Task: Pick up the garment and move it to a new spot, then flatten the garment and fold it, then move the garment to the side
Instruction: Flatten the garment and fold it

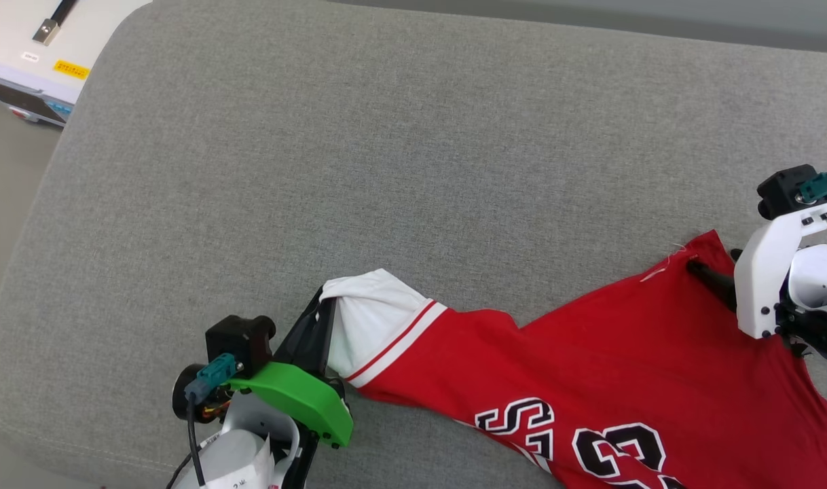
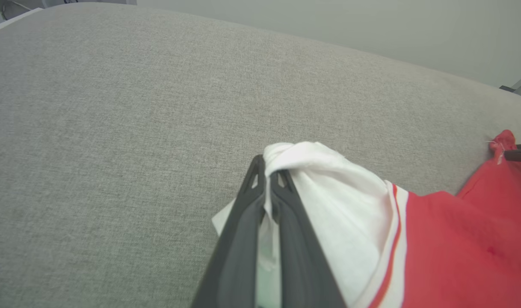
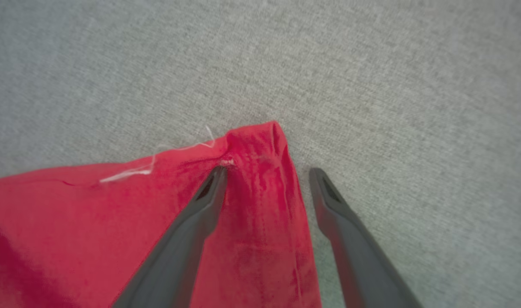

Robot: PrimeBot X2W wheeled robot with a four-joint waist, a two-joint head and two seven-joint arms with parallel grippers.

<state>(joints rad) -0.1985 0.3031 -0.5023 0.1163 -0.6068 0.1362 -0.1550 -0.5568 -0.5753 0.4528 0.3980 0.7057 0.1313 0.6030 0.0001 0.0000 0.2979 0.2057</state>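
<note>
A grey woven cushion [image 1: 386,149] with rounded edges is the work surface. Past its upper left corner a white device [image 1: 40,47] stands on a pale floor.

The left gripper [image 2: 267,171] has its two dark fingers pressed together on the white sleeve of the garment [image 1: 590,339]. The cloth bulges over the tips, and a thin fold of it is pinched between them.

The right gripper [image 3: 267,171] has its fingers spread wide. One finger lies on the red cloth just below a pointed corner. The other is over bare cushion just beside the cloth's edge, so the corner sits between them, not clamped. A loose white thread [image 3: 128,173] trails from the hem near that corner.

The garment lies on the near right part of the cushion, spread between the two grippers, with the sleeve at the lower centre of the head view and the red corner at the right. Its upper edge dips in a shallow crease between them. The body is red, and a red-and-white stripe runs where the white sleeve meets it. Black, white-outlined characters run along the bottom of the head view, partly cut off by the frame.
</note>
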